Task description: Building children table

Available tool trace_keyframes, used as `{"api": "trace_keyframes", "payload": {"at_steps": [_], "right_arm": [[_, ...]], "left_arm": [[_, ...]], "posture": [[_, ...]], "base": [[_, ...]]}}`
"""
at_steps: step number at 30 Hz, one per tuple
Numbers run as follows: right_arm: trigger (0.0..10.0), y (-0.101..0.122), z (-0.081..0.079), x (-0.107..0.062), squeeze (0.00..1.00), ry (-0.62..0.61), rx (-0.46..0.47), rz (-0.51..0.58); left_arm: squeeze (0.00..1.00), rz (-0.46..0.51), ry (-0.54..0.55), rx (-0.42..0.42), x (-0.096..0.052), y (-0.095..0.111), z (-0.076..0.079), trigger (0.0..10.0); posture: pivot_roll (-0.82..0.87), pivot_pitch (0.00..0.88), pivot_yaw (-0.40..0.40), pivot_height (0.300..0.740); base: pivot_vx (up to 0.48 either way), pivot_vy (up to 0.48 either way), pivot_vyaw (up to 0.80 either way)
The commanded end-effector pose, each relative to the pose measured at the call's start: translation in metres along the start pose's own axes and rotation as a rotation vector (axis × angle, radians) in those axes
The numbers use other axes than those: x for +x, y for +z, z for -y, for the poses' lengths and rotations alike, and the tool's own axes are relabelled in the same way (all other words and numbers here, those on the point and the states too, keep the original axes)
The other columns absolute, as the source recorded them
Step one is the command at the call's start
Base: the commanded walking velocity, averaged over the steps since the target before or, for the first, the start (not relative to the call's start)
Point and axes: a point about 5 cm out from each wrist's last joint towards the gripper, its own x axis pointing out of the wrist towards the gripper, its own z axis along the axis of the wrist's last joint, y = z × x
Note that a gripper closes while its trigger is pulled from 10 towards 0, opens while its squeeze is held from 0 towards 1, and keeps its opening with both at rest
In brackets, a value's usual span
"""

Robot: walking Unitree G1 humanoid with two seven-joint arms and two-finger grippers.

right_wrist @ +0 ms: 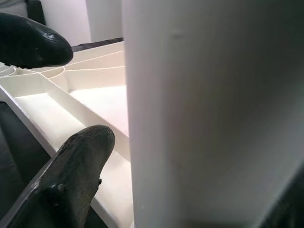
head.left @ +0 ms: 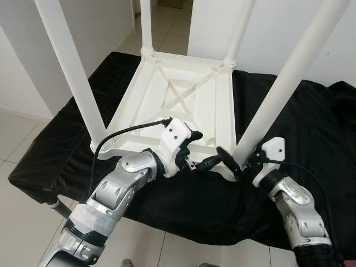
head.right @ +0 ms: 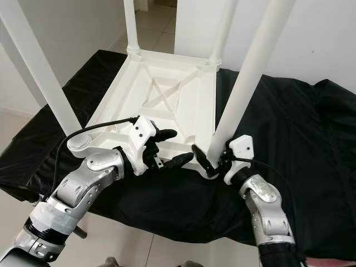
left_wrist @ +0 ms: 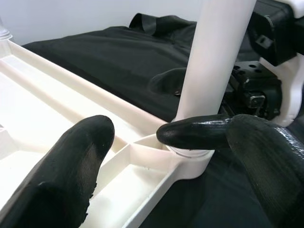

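An upturned white children's table (head.left: 183,94) lies on a black cloth (head.left: 300,122), four legs pointing up. The right gripper (head.left: 240,161) is open around the near-right leg (head.left: 278,89) at its base. The left gripper (head.left: 196,150), fingers spread, straddles the table's near rim just beside that leg's socket (left_wrist: 190,159).

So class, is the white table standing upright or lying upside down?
Upside down: the table lies top-down on the black cloth, ribbed underside showing, legs pointing upward.

We have silver jointed arms, white wrist housings, long black fingers (left_wrist: 71,161), a black cable (head.left: 128,131), white-taped left forearm
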Motion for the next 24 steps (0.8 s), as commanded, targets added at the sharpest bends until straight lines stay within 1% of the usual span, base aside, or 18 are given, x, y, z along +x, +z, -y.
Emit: {"api": "trace_keyframes", "payload": {"at_steps": [1, 7, 8, 9, 14, 18, 19, 21, 22, 24], "right_arm": [[10.0, -0.004, 0.000, 0.002, 0.00, 0.055, -0.001, -0.020], [10.0, -0.007, -0.002, 0.004, 0.00, 0.104, -0.003, -0.039], [3.0, -0.008, -0.002, 0.003, 0.00, 0.122, -0.005, -0.043], [0.0, -0.008, -0.001, 0.002, 0.00, 0.128, -0.004, -0.045], [0.0, -0.009, 0.004, 0.000, 0.00, 0.119, -0.009, -0.047], [0.0, -0.010, 0.008, -0.002, 0.00, 0.089, 0.008, -0.042], [8.1, -0.011, 0.007, -0.003, 0.00, 0.076, 0.013, -0.041], [8.1, -0.011, 0.006, -0.003, 0.00, 0.069, 0.016, -0.040], [10.0, -0.012, 0.005, -0.004, 0.00, 0.050, 0.021, -0.037], [10.0, -0.014, 0.006, -0.004, 0.00, -0.038, 0.020, -0.046]], "left_arm": [[0.00, -0.013, -0.134, 0.011, -0.002, 0.001, 0.006, 10.0], [0.00, -0.025, -0.144, 0.010, -0.004, -0.001, 0.008, 10.0], [0.00, -0.029, -0.152, 0.011, -0.005, -0.002, 0.010, 10.0], [0.00, -0.030, -0.155, 0.009, -0.005, -0.003, 0.010, 10.0], [0.00, -0.025, -0.163, 0.004, -0.003, -0.003, 0.012, 10.0], [0.00, -0.025, -0.170, 0.005, -0.002, -0.003, 0.013, 10.0], [0.00, -0.025, -0.172, 0.003, -0.001, -0.003, 0.013, 10.0], [0.00, -0.025, -0.174, 0.002, -0.002, -0.003, 0.013, 10.0], [0.00, -0.026, -0.175, 0.001, -0.001, -0.004, 0.013, 10.0], [0.00, -0.029, -0.174, 0.003, -0.001, -0.005, 0.013, 10.0]], "posture": [[-0.04, 0.000, -0.021, 0.740], [-0.03, 0.000, -0.022, 0.740], [-0.04, 0.000, -0.024, 0.740], [-0.04, 0.000, -0.026, 0.740], [-0.04, 0.000, -0.023, 0.740], [-0.05, 0.000, -0.020, 0.740], [-0.05, 0.000, -0.017, 0.740], [-0.05, 0.000, -0.017, 0.740], [-0.05, 0.000, -0.017, 0.740], [-0.04, 0.000, -0.026, 0.740]], "base": [[0.000, 0.000, 0.00], [0.000, 0.000, 0.00], [0.000, 0.000, 0.00], [0.000, 0.000, 0.00], [0.000, 0.000, 0.00], [0.000, 0.000, 0.00], [0.000, 0.000, 0.00], [0.000, 0.000, 0.00], [0.000, 0.000, 0.00], [0.000, 0.000, 0.00]]}}
